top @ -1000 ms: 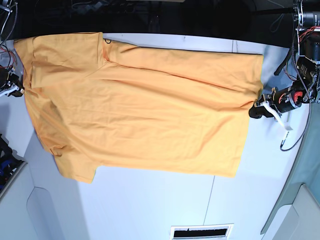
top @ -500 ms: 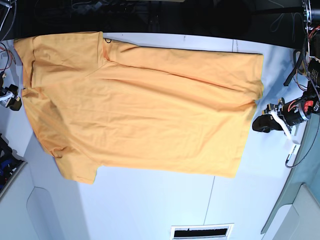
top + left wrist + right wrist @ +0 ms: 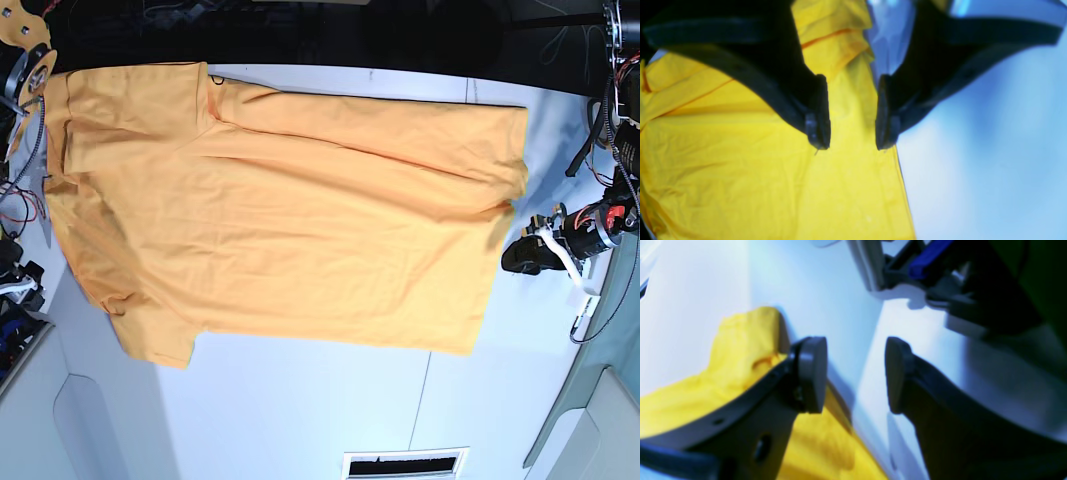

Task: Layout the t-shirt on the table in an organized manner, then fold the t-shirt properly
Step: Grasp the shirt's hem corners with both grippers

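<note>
One t-shirt (image 3: 280,210), orange-yellow, lies spread flat on the white table (image 3: 300,410), covering most of the table's far half; collar with small dark mark at the shirt's top far corner, one short sleeve poking toward the table's near side. Cloth mostly smooth, a few creases running from the collar across the body, small pucker at the hem corner.

Left gripper (image 3: 852,133) sits just off the shirt's hem edge, jaws clearly apart with a gap between the black fingertips (image 3: 818,130), nothing in them; wrist view shows yellow cloth below and table beside it. In the base view the same gripper (image 3: 530,255) is near the hem, not touching.

Right gripper (image 3: 857,373) is at the shirt's opposite edge, by the sleeve side, pads (image 3: 811,373) spread apart, holding nothing; bare table shows through the gap, cloth under the one pad only. Base view shows little of that gripper, at the frame edge.

Thin dark seam (image 3: 422,395) crosses the table on the shirt's near side.
</note>
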